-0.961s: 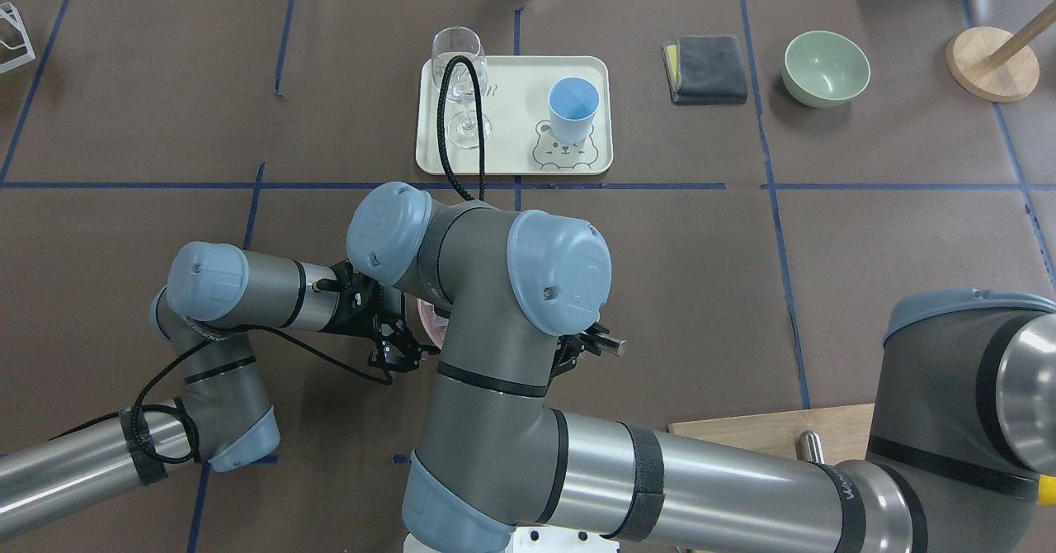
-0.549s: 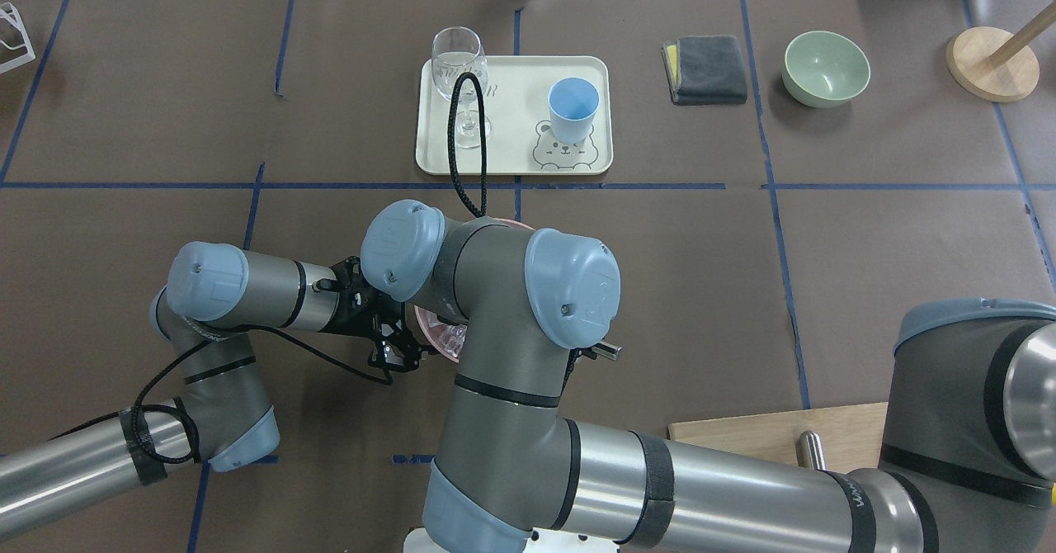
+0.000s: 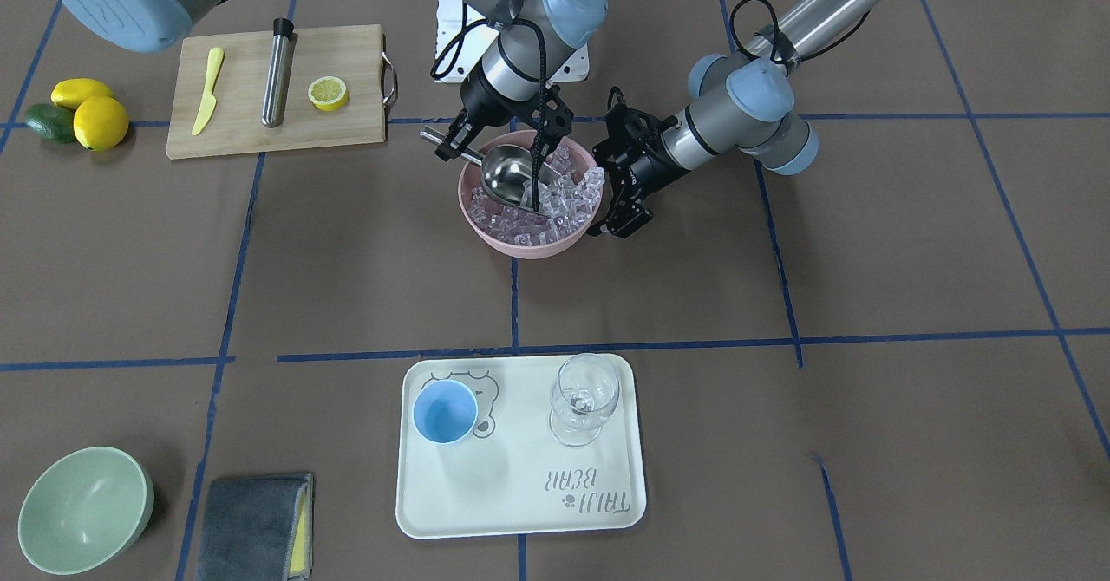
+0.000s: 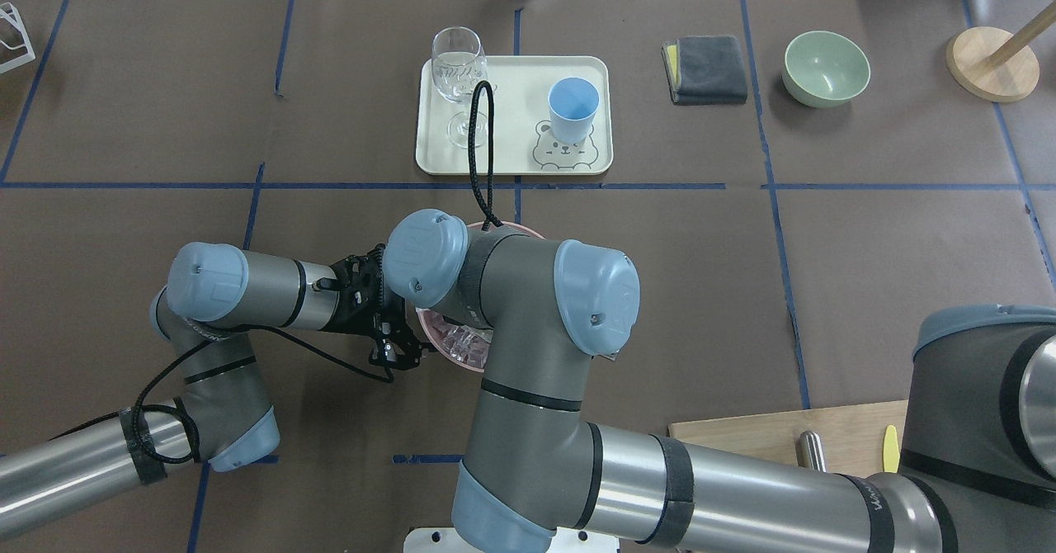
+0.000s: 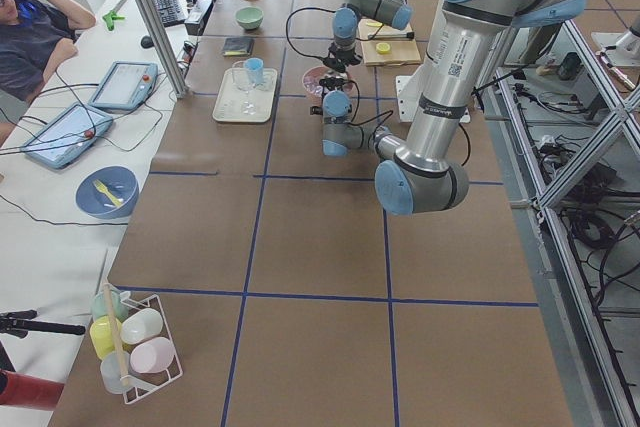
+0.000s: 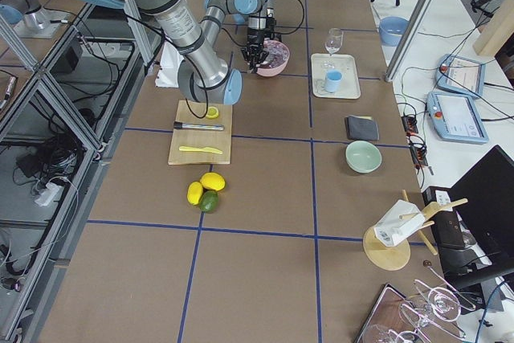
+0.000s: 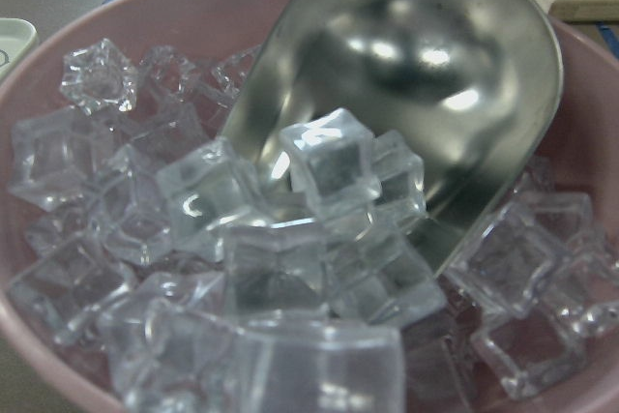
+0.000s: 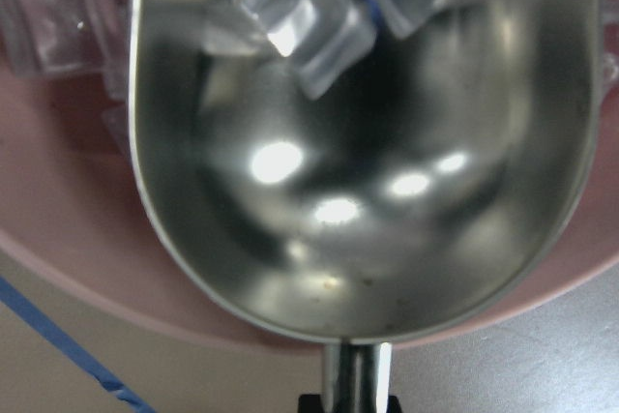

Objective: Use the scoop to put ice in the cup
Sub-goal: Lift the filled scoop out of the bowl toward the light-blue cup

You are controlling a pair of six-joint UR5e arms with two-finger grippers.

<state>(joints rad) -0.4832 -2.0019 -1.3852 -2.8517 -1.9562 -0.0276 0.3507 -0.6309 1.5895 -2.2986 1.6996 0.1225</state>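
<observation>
The right gripper (image 3: 453, 141) is clamped narrow on the thin handle of the scoop (image 3: 508, 178); in the right wrist view a black pad shows on either side of the rod; the scoop lies tilted inside the pink bowl (image 3: 520, 245), its handle sticking out over the rim on the right arm's side and its open mouth pushed into the ice (image 3: 568, 199); the ice fills the bowl as a heap of clear cubes; a few cubes sit just inside the scoop's mouth, while the back of the trough is bare shiny steel; the left gripper (image 3: 617, 215) is low at the bowl's rim on the robot's left side, its fingertips close against the pink wall; whether its jaws pinch the rim or only stand beside it cannot be told; the bowl stands on the brown table (image 3: 780, 442) near the robot's base; the cup (image 3: 445, 413) stands upright on a cream tray (image 3: 520, 499), well apart from the bowl and farther from the robot, at the tray's bear drawing; a clear wine glass (image 3: 586, 394) stands near it on the same tray
</observation>
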